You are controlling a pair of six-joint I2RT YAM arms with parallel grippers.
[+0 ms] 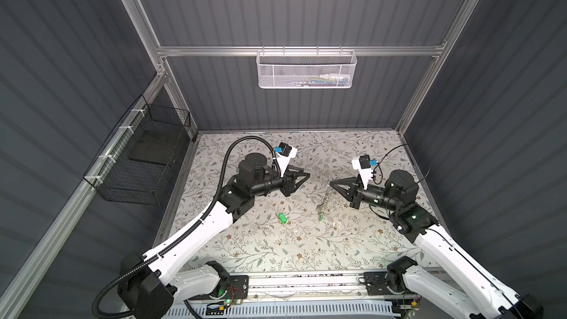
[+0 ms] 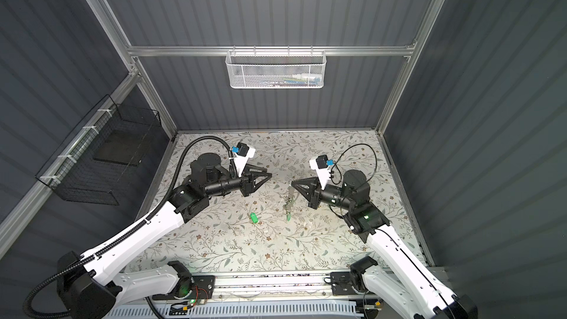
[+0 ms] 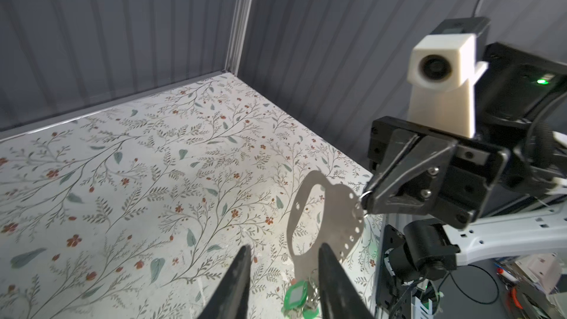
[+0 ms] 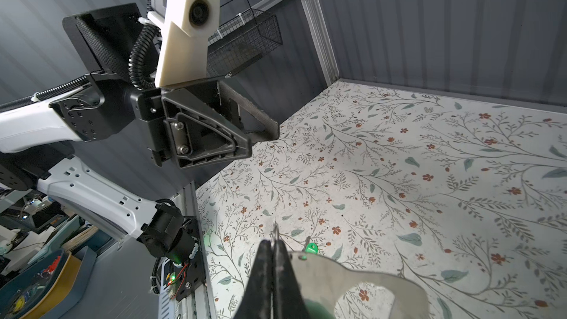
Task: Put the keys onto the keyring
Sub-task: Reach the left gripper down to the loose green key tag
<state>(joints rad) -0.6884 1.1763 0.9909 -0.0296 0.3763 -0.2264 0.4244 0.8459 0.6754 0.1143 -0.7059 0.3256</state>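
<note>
The keyring [image 3: 329,210], a flat grey plate with a large loop and a row of small holes, hangs in the air above the floral table [image 1: 352,240]. My right gripper [image 4: 273,242] is shut on its edge; in both top views the gripper [image 1: 332,184] is right of centre. Green keys [image 3: 296,293] dangle from the keyring's lower end [image 1: 320,216]. One more green key [image 1: 282,218] lies loose on the table [image 4: 311,247]. My left gripper [image 3: 284,246] is open and holds nothing. It stands apart from the keyring, to its left [image 1: 306,175].
A white mesh basket [image 1: 306,69] hangs on the back wall. A black wire basket [image 1: 144,164] hangs on the left wall. An aluminium rail [image 1: 306,283] with both arm bases runs along the table's front edge.
</note>
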